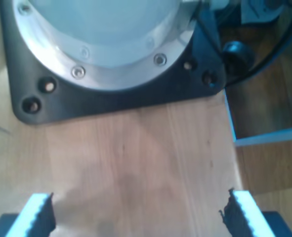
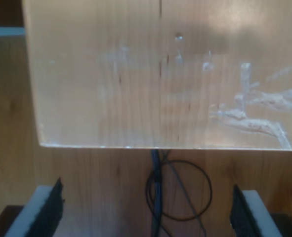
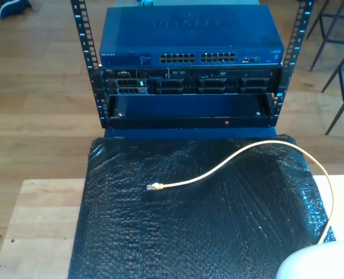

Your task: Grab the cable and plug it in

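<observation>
Exterior view: pale-yellow cable (image 3: 241, 156) lying loose across black bubble-wrap mat (image 3: 189, 232), clear plug (image 3: 154, 187) near mat centre, facing left, not towards blue network switch (image 3: 189, 40). Likely light, limp, springy; best pinched just behind plug. First gripper (image 1: 136, 217) spread wide over bare wood; second gripper (image 2: 146, 212) likewise spread, holding nothing.

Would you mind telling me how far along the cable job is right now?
Nothing looks done yet. The cable lies loose on the black mat, its plug short of the switch. My first gripper and second gripper are open over bare wood. Grabbing and plugging in remain.
</observation>
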Available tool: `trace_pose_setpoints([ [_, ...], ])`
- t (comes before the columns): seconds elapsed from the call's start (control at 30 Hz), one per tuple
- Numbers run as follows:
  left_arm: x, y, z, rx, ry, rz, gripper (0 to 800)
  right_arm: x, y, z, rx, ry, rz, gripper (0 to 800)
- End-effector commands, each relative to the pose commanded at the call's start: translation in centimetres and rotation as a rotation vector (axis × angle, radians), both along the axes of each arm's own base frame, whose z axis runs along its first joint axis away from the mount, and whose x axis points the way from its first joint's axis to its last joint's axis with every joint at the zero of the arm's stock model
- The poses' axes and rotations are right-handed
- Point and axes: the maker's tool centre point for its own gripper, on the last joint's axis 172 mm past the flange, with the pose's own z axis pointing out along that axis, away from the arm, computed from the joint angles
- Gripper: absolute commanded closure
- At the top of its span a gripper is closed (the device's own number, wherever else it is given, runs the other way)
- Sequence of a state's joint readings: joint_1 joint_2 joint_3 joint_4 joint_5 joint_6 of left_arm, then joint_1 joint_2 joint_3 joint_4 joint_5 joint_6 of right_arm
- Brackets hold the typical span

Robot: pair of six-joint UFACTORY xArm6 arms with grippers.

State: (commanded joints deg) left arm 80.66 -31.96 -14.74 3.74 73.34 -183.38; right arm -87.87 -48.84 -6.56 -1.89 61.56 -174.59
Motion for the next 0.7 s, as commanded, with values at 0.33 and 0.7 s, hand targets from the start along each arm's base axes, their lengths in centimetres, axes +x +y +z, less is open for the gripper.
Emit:
trace_pose_setpoints([
  [0.33,3.1,4.0,3.8,0.074,-0.087,0.061,1,1.9,-2.7,3.4,-0.057,0.006,-0.077,0],
  [0.7,7.0,3.5,8.0,0.036,-0.075,0.042,1,7.7,-4.6,6.8,-0.039,0.017,-0.157,0],
])
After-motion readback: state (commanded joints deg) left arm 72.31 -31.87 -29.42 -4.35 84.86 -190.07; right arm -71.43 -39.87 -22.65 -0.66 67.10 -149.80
